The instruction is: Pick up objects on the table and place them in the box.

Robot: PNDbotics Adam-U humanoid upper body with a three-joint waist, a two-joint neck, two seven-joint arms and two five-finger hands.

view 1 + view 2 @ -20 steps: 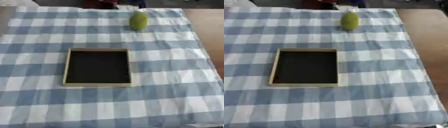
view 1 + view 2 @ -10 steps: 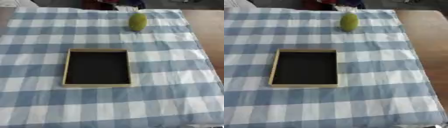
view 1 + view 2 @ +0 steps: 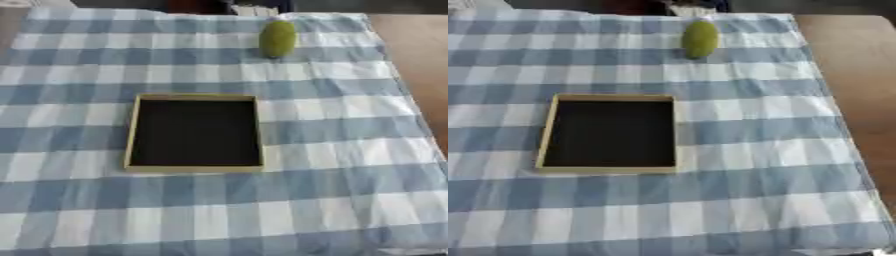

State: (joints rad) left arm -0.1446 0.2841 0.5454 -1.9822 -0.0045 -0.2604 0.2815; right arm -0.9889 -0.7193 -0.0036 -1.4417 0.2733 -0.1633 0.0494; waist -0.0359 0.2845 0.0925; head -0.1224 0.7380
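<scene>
- The box [image 3: 194, 133], a shallow rectangular tray with a pale rim and a dark inside, lies flat on the blue-and-white checked cloth [image 3: 350, 150] and serves here as the landmark.
- Nothing lies inside the box; its dark floor shows bare from rim to rim.
- The one object to be picked up is a green oval object [image 3: 277, 38], fruit-like in shape, lying on the cloth well beyond the box's far right corner, near the cloth's far edge.
- Beyond the box and to its right, bare brown table [image 3: 859, 75] shows past the cloth's edge.
- Neither of the robot's hands appears in either view, so whether they are open, closed or holding anything cannot be told.
- Judging by this, the task stands at its very start: the object is untouched and no reach has entered the picture.
- The next move likely calls for a long reach to the far side, past the box; the right arm seems the nearer choice, since the object lies to the box's right.
- A rounded object may roll when nudged, so fingers would want to close around its sides, not push it.
- No brand, label or writing can be read on the box, the object or the cloth.
</scene>
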